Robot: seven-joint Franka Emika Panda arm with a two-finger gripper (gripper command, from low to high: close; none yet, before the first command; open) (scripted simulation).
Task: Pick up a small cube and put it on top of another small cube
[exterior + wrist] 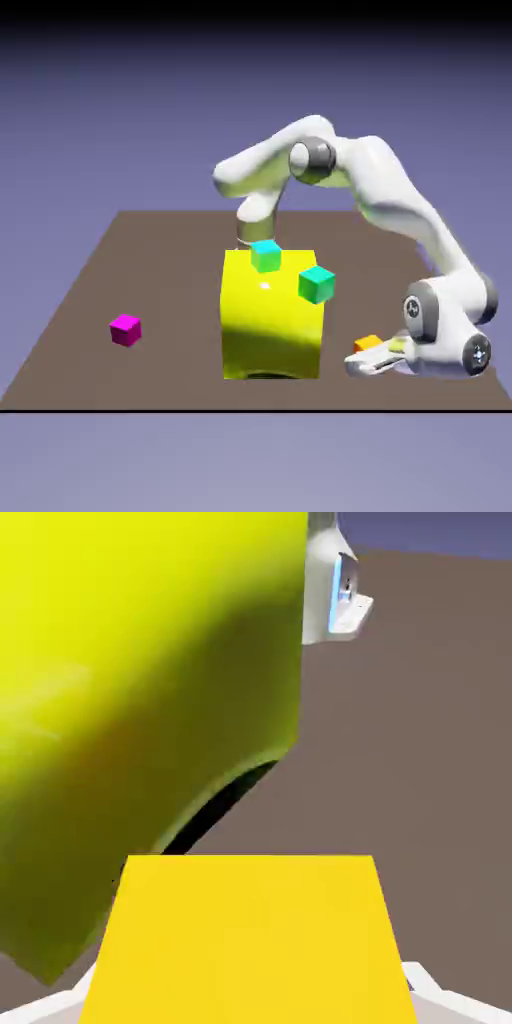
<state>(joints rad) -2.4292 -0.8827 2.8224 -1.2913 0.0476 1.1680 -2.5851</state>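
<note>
Claw (368,362) clamps orange cube (368,343) just beside yellow block (272,315), near table (80,300) edge.

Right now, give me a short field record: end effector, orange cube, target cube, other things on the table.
end effector: low at the table, shut on the orange cube
emerald cube: against the big yellow block, near its upper edge on the exterior view's right
pale green cube: on the block's top
magenta cube: alone on the table, exterior view's left
stack: not yet made
</note>
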